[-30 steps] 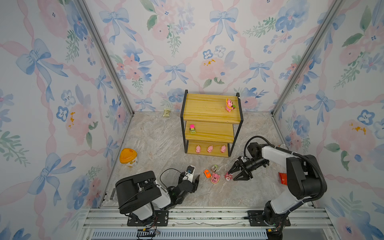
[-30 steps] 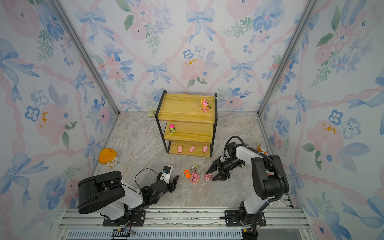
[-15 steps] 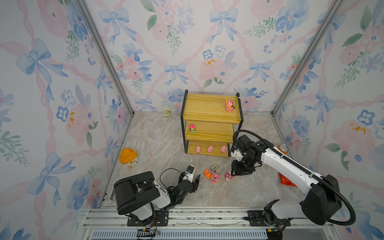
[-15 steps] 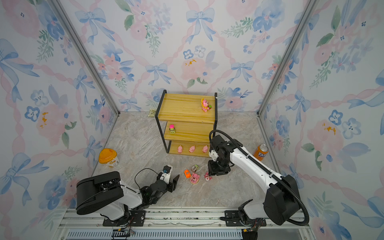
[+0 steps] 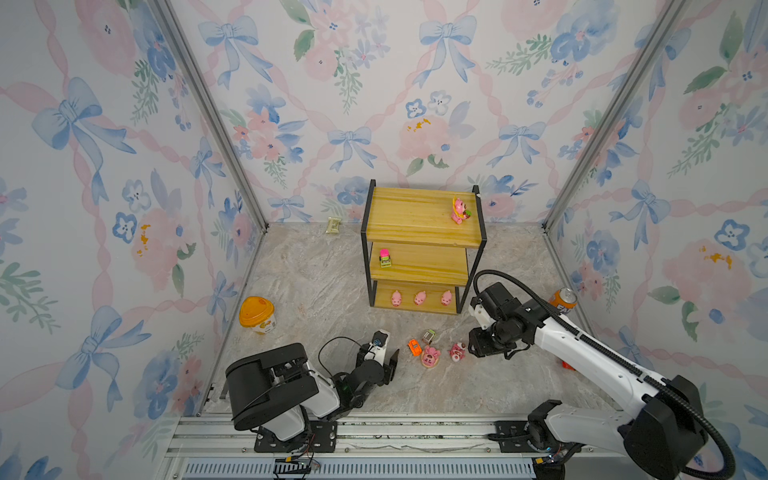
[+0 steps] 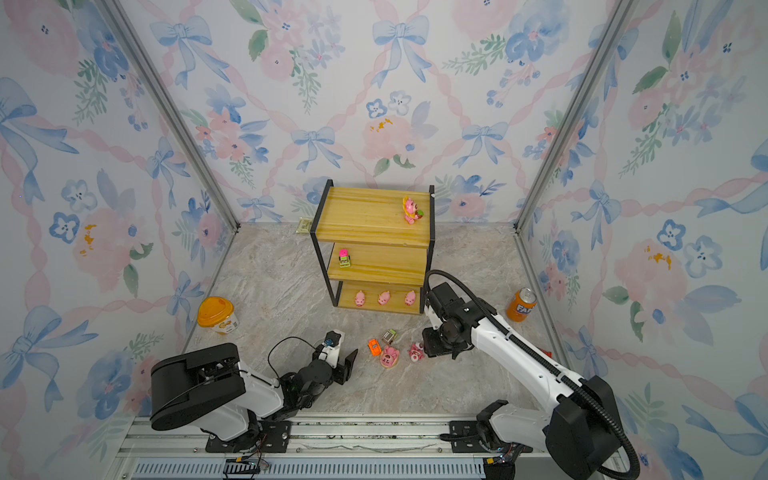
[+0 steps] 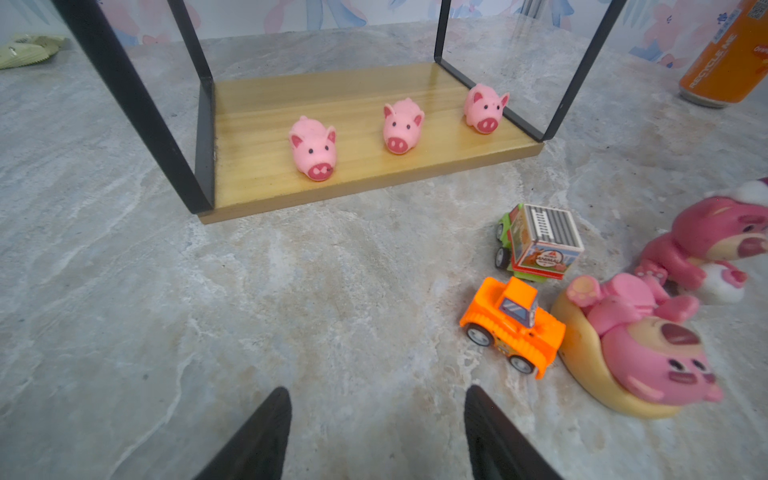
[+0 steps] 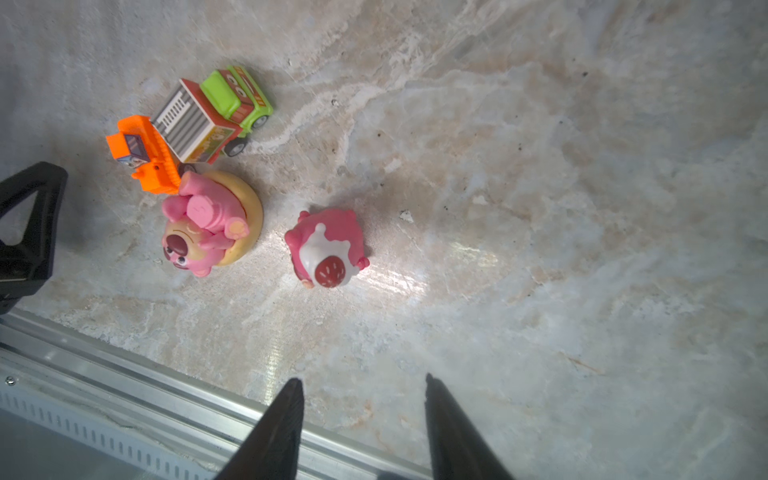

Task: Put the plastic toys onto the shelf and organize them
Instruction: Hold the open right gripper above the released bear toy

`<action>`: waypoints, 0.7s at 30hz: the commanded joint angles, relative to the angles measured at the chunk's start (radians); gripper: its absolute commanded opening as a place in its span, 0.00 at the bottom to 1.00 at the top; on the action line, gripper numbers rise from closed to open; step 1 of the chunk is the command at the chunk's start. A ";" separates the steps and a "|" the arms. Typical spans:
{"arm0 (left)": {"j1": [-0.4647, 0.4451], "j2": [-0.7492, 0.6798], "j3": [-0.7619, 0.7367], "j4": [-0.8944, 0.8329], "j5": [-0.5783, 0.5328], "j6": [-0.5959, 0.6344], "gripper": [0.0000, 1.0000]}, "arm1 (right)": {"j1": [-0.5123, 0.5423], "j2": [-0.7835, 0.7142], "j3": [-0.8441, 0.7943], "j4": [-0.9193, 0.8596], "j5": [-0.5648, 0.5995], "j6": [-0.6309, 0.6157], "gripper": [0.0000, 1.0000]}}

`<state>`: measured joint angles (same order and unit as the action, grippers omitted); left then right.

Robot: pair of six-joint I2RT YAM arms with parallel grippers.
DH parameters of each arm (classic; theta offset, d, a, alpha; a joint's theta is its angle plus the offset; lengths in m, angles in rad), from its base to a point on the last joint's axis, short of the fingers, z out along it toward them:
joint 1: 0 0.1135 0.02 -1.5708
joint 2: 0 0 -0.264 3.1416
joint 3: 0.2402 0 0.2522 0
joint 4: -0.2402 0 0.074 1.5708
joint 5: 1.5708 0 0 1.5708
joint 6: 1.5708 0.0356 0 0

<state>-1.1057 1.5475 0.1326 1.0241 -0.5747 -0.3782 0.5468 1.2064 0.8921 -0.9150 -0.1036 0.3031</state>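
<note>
Far middle of the worktop (image 5: 316, 291): the shelf (image 5: 407, 216), three yellow boards in a thin black frame.

Near left, low over the worktop: left hand (image 7: 376, 390), jaws apart, empty, facing the shelf. Near right, held over the worktop and pointing down: right hand (image 8: 361, 382), jaws likewise apart, clamped on nothing.

Figurines next. Already on the top board, far right corner: one pink figurine (image 5: 458, 210). On the worktop between the hands, two more. Just left of the right hand, standing alone: strawberry-capped figurine (image 8: 326, 247), ahead of the fingertips (image 8: 278, 432) in the right wrist view and not yet between them. Further left, on its back in a tan ring: ring figurine (image 5: 430, 356). Capped one plainly nearer the right hand than the left, squat and about as wide as deep from above (no long axis to square up to, by the look of it).

Then cars. On the middle board, left end: pink-green car (image 5: 385, 258). Hard against the tan ring: orange car (image 5: 414, 347); just beyond it, grey-green truck (image 5: 428, 336).

Smallest: three pigs (image 5: 419, 298), spaced along the bottom board.

Likely next: a short shift left and down for the right hand, closure on the capped figurine, then up to the top board
</note>
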 commanded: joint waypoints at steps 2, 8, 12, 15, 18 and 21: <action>0.008 0.008 -0.004 0.008 0.006 -0.018 0.67 | 0.022 -0.086 -0.071 0.118 0.012 0.038 0.51; 0.012 0.025 0.009 0.007 0.011 -0.021 0.67 | 0.052 -0.184 -0.194 0.267 0.028 0.125 0.51; 0.014 0.034 0.013 0.009 0.019 -0.024 0.67 | 0.071 -0.221 -0.275 0.356 0.040 0.160 0.51; 0.019 0.039 0.012 0.010 0.022 -0.028 0.67 | 0.085 -0.236 -0.313 0.394 0.055 0.172 0.51; 0.023 0.039 0.012 0.009 0.025 -0.028 0.67 | 0.094 -0.252 -0.340 0.441 0.048 0.182 0.51; 0.024 0.040 0.012 0.010 0.027 -0.031 0.67 | 0.103 -0.251 -0.353 0.473 0.057 0.175 0.52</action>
<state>-1.0897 1.5745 0.1349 1.0245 -0.5587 -0.3973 0.6346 0.9642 0.5549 -0.5110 -0.0692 0.4644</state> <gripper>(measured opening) 0.672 0.514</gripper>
